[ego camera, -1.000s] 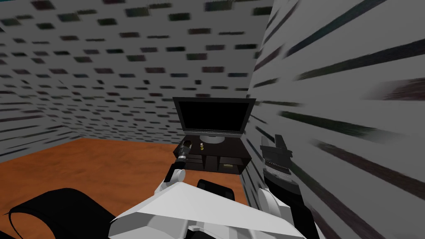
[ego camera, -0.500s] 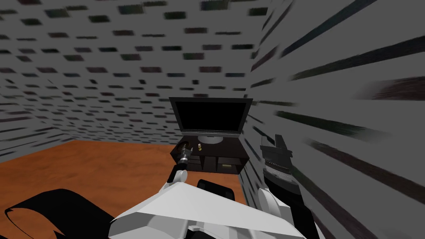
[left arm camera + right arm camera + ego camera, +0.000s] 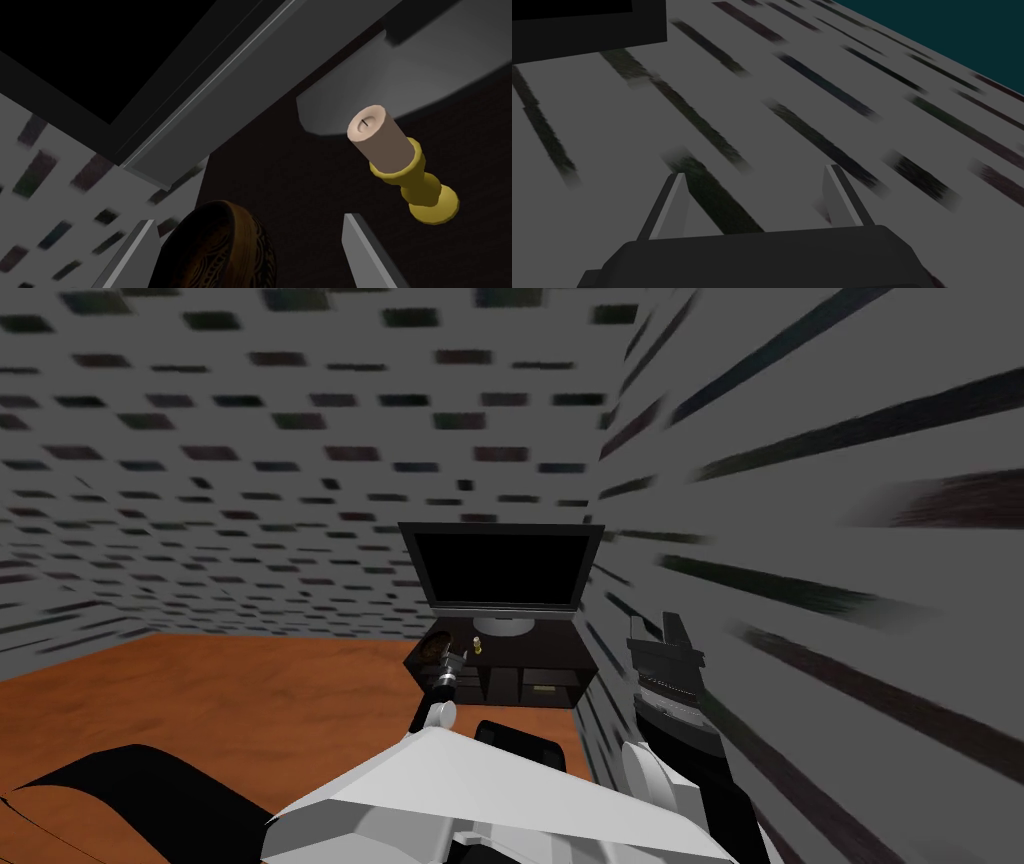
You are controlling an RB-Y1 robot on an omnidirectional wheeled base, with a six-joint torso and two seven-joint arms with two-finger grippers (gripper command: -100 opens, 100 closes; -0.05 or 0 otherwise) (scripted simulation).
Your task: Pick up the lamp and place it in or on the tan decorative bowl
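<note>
Yellow-based lamp (image 3: pixel 400 165) stands upright near the dark brown patterned bowl (image 3: pixel 220 250).

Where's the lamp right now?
In the left wrist view the lamp stands on the dark TV stand, next to the TV's grey base and to the right of the brown bowl.

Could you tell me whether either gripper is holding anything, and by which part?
Nothing is held. The left gripper stands open by the bowl, apart from the lamp; the right gripper is open too.
</note>
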